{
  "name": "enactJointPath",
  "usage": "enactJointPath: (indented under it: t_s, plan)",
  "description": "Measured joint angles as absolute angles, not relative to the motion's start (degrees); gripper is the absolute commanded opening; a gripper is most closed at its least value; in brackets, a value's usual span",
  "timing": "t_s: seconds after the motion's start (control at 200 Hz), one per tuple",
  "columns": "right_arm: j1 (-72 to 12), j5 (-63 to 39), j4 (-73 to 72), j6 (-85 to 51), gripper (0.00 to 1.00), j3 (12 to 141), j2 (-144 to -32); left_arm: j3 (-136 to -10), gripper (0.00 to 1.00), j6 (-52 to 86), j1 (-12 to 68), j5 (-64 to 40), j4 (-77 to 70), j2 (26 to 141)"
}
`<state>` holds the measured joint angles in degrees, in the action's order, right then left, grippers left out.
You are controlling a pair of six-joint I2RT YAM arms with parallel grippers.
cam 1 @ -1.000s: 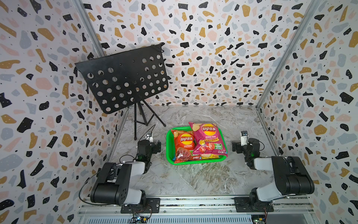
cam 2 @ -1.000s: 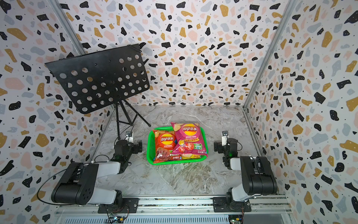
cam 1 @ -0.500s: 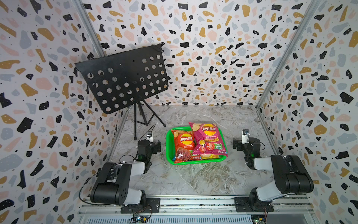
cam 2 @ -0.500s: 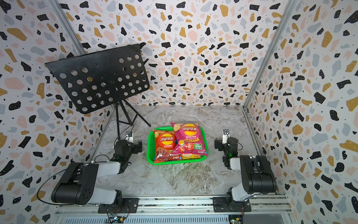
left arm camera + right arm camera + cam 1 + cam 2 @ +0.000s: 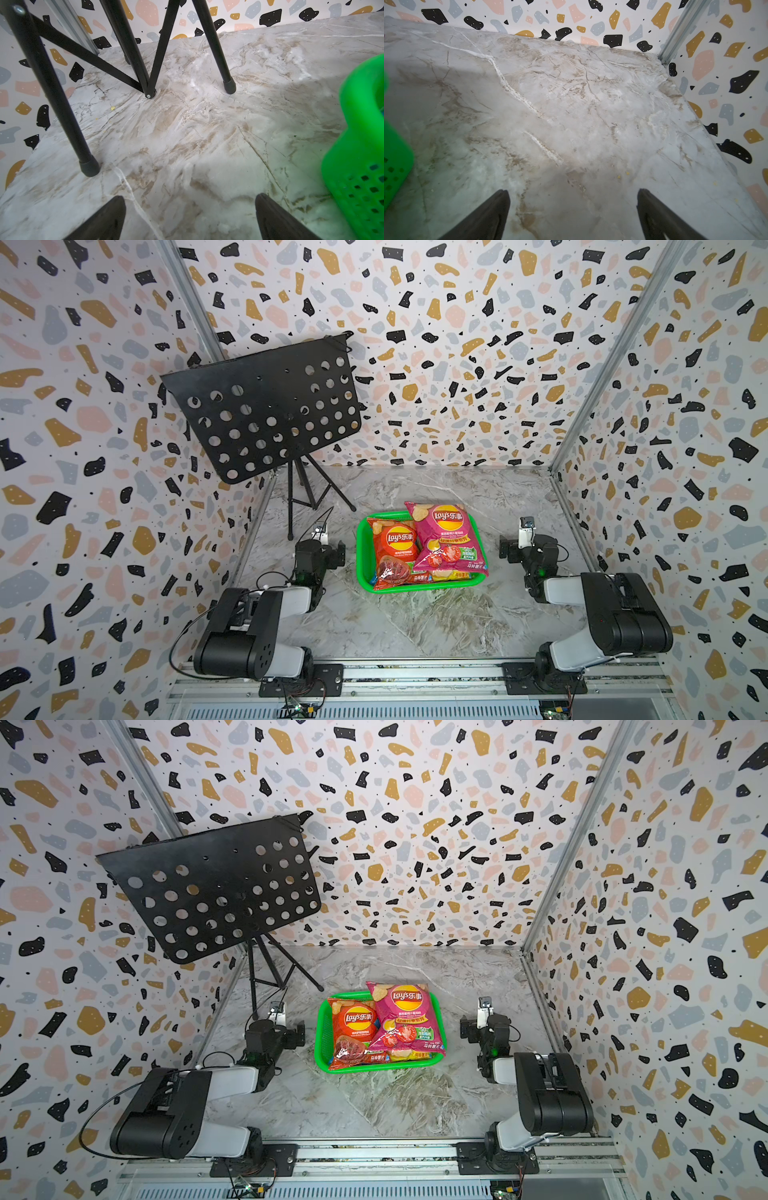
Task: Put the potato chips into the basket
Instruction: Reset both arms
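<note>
Two glossy, puffed Lay's bags printed with chips are seen uppermost: an orange-red bag [image 5: 392, 545] and a larger magenta-pink bag [image 5: 446, 537], by which its edge is overlapped. The edge of a yellow bag [image 5: 455, 575] is glimpsed beneath them. All are held in the shallow green basket [image 5: 360, 556] with perforated walls. The basket is set between the left fingers [image 5: 112, 216] and the right fingers [image 5: 496, 209], apart from both. Each pair of fingers is spread wide with nothing gripped, and only the bare marble-patterned worktop [image 5: 415, 622] is seen between them. The tripod legs of a black perforated music stand [image 5: 266, 418] are planted just ahead of the left fingers. The cell is enclosed by terrazzo-patterned walls [image 5: 457, 344].
</note>
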<state>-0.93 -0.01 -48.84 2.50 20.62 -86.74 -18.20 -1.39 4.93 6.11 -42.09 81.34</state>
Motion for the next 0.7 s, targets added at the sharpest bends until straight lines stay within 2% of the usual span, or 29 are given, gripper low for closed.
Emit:
enactJointPath:
  t_s: [0.701]
  plan:
    - [-0.9, 0.2, -49.3, 2.5, 1.0, 20.6, -86.7, -18.2, 1.0, -1.3, 4.9, 6.1, -42.1, 81.4]
